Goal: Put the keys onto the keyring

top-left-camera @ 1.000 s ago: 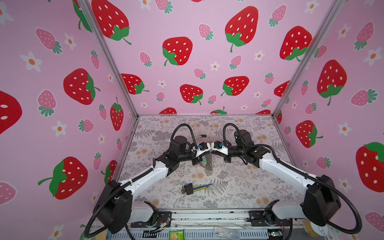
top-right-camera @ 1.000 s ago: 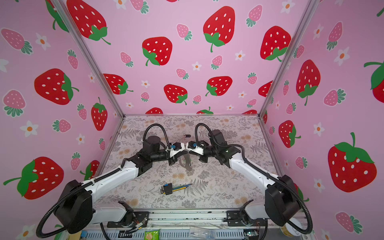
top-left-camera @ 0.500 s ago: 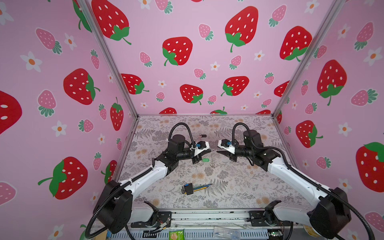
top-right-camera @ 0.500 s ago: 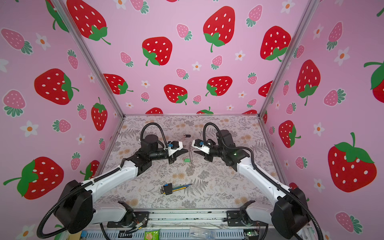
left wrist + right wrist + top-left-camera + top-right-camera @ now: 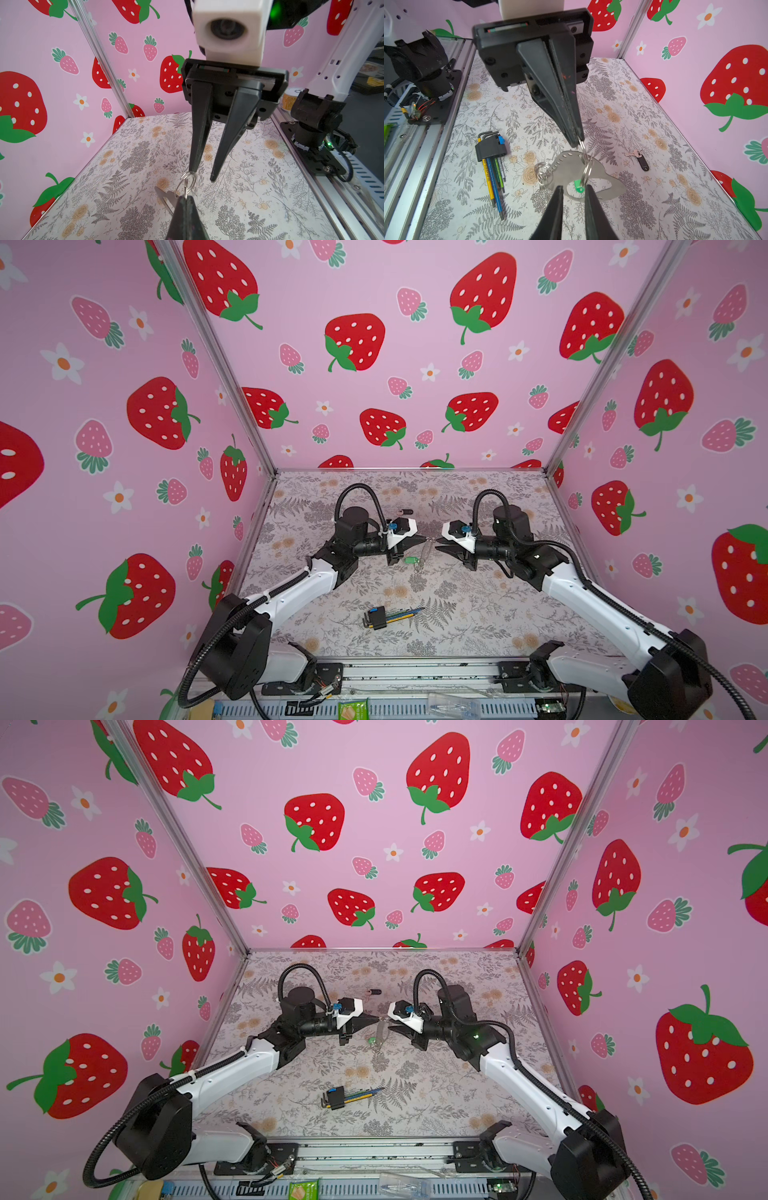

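Left gripper [image 5: 575, 142] clamps the keyring [image 5: 566, 160] aloft, green-tagged key [image 5: 579, 185] still on the table; right gripper [image 5: 203, 175], jaws slightly apart beside it, should next close on the keyring.

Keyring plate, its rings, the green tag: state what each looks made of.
The keyring plate looks like metal: silvery grey, flat, with a large cut-out and a row of small holes along its edge. Its rings are metal: shiny silvery wire coils. The green tag is probably plastic: bright, smooth, even colour.
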You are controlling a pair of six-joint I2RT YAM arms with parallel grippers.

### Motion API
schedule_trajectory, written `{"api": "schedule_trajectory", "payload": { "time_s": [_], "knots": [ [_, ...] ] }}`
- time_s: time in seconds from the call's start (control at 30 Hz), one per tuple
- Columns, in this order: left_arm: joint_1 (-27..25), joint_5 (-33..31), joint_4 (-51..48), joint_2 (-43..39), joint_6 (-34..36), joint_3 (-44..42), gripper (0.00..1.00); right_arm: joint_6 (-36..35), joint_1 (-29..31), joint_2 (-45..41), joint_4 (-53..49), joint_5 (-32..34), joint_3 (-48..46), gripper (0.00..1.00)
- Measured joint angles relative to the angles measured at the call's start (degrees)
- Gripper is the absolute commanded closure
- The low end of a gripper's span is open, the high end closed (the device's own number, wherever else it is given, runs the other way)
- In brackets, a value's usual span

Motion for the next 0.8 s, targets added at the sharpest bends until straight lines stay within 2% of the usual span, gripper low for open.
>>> {"api": "schedule_trajectory", "payload": {
  "time_s": [0.37,0.53,0.8],
  "knots": [
    [0.0,0.5,-1.0,-0.8,4.2,-0.7,1.00,2.9,0.0,-2.2,1.7,1.9,-1.8,0.76],
    [0.0,-0.2,-2.6,-3.7,8.5,-2.1,1.00,4.1,0.0,-2.2,2.7,2.8,-2.3,0.76],
    [-1.5,-4.8,-3.3,-8.1,18.3,-4.5,1.00,4.5,0.0,-2.8,3.9,2.8,-4.7,0.76]
  ]
}}
